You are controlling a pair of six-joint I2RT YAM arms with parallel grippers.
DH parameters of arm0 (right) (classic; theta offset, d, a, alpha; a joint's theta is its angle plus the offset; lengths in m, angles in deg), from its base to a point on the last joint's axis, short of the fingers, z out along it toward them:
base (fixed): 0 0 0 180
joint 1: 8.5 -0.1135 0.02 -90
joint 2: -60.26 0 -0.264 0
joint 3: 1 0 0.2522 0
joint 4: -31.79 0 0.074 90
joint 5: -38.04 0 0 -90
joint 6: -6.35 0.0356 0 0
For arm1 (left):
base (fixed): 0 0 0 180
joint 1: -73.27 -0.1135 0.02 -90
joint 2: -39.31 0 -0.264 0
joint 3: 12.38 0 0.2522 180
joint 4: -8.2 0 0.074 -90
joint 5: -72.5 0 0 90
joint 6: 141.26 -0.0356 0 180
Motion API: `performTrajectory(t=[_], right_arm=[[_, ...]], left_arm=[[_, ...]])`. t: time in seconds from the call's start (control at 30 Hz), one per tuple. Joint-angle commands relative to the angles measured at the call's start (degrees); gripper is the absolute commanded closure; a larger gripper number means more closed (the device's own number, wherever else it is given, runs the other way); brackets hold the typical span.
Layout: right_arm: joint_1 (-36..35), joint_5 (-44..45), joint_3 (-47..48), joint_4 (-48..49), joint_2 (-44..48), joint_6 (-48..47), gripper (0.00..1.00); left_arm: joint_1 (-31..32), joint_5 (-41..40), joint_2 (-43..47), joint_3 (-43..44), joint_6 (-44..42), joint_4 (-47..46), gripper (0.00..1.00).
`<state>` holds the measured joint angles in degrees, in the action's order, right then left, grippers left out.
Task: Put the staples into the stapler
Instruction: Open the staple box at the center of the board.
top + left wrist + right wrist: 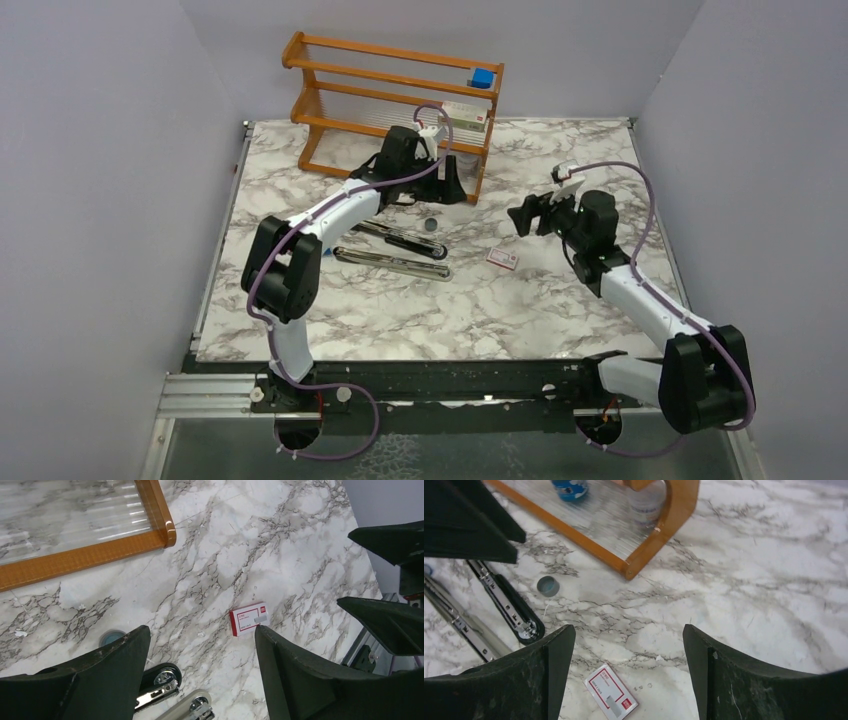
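Lavender walls [100, 150]; marble table [450, 310]; wooden rack [380, 51]

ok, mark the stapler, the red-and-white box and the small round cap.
stapler [504, 597], right wrist view, silver channel of black bar.
red-and-white box [249, 619], left wrist view, top face.
round cap [548, 586], right wrist view, its centre.

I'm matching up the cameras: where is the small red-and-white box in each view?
Top external: box right of centre.
Left wrist: box just right of centre.
Right wrist: box at the bottom edge, left of centre.
Shared landmark: the round grey cap, left of the box in all three.
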<state>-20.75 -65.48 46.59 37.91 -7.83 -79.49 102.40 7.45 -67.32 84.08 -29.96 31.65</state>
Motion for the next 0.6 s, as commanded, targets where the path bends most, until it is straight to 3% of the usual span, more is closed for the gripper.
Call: performTrajectory(t=[0.0, 0.2, 0.37, 0.57], right_arm=[[0.3, -12.0, 4.2, -4.5, 0.9, -13.9, 0.19], [0.3, -19.1, 5.1, -13.1, -4.6, -27.9, 0.21], [0.2, -24.7, 9.7, -28.9, -11.2, -38.5, 0.25], [0.2, -25.3, 7.3, -28.8, -13.1, -41.3, 0.26]], left_arm=[[-1.2, 2.6, -1.0, 0.6, -1.0, 1.3, 0.21], [-2.2, 4.0, -0.3, -1.0, -0.4, 0.5, 0.21], [-2.6, 4.7, 0.5, -2.1, -0.1, 0.1, 0.21], [-2.6, 6.1, 0.8, -2.3, 0.5, -0.4, 0.21]])
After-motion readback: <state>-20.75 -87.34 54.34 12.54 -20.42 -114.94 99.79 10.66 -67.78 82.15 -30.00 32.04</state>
